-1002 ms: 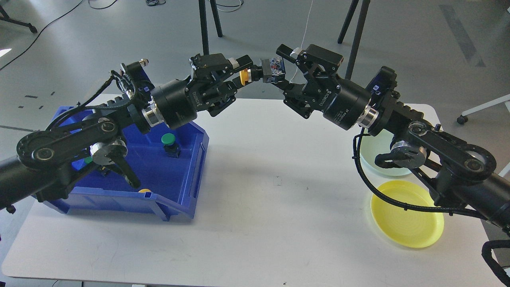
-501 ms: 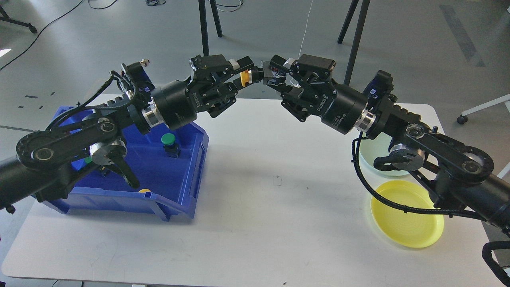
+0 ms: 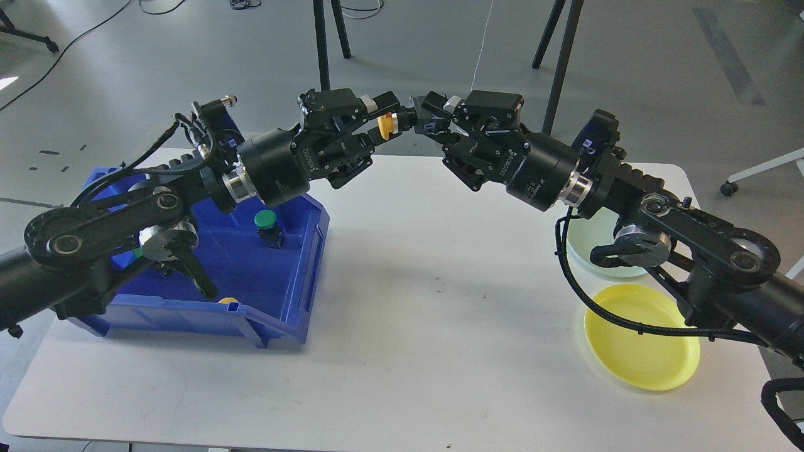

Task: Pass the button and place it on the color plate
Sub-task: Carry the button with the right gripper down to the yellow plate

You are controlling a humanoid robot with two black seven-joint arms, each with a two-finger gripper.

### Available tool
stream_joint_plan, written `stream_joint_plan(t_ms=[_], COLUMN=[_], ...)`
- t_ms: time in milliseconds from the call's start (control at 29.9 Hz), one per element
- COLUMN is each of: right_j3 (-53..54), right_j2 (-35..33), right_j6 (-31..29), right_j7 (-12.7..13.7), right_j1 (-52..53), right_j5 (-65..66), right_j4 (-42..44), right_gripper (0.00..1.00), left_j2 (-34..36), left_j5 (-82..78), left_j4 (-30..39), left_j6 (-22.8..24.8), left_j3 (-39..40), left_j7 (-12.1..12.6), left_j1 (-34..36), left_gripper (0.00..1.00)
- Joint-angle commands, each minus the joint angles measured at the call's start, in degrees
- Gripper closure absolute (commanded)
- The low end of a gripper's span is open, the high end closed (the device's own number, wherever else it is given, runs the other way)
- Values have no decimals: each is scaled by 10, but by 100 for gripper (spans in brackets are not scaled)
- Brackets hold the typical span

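A yellow-capped button [image 3: 385, 123] with a dark body is held in the air above the table's far edge, between my two grippers. My left gripper [image 3: 382, 116] is shut on its yellow cap end. My right gripper [image 3: 431, 115] faces it from the right, its fingers closed around the button's dark rear body. The yellow plate [image 3: 641, 351] lies at the table's front right, below my right arm. A pale green plate [image 3: 587, 242] lies behind it, partly hidden by that arm.
A blue bin [image 3: 295, 251] stands at the table's left under my left arm. It holds a green button [image 3: 265, 220] and a yellow one [image 3: 227, 301] at its front wall. Tripod legs [image 3: 323, 44] stand on the floor behind the table [image 3: 440, 314].
My right gripper was already at the button and its fingers have closed around the button's rear body. My left gripper has kept its hold and hardly moved.
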State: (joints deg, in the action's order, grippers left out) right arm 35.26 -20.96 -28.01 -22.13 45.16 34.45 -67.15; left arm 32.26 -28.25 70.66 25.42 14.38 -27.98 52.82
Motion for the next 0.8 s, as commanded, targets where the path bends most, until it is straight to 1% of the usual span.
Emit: stream_joint_plan(t_ms=[0,167,334,401,501,635,769], right_j3=[0,5,17,41,101,197,275], right_j2=[-2,-17,-85,-116,-159,-215,-228], right_j6=[0,0,0,22,54,144,218], right_j7=[0,-1,-3,-4,-4,-4,-5], right_j1=[-2,-8,-41,-82,-178,-348,-522], right_j5=[0,-3,-5,-7,-7,-8,-9], right_j4=[-2,-3,-22,-36,-77,-173,-250], right_gripper=[99,99,99,99,99,99,99], left_j2=[0,0,-2,-2,-2,-2,-2], left_j5=[2,2,2,2,2,2,2], left_j4=[1,0,1,1,1,1,1], left_j6=[1,0,0,0,0,0,0], left_j3=[0,1,6,6,6,6,6], left_j7=[0,0,0,0,0,0,0], left_j1=[0,0,0,0,-1,-3,-3], left_gripper=[22,17,15,15,14,14,13])
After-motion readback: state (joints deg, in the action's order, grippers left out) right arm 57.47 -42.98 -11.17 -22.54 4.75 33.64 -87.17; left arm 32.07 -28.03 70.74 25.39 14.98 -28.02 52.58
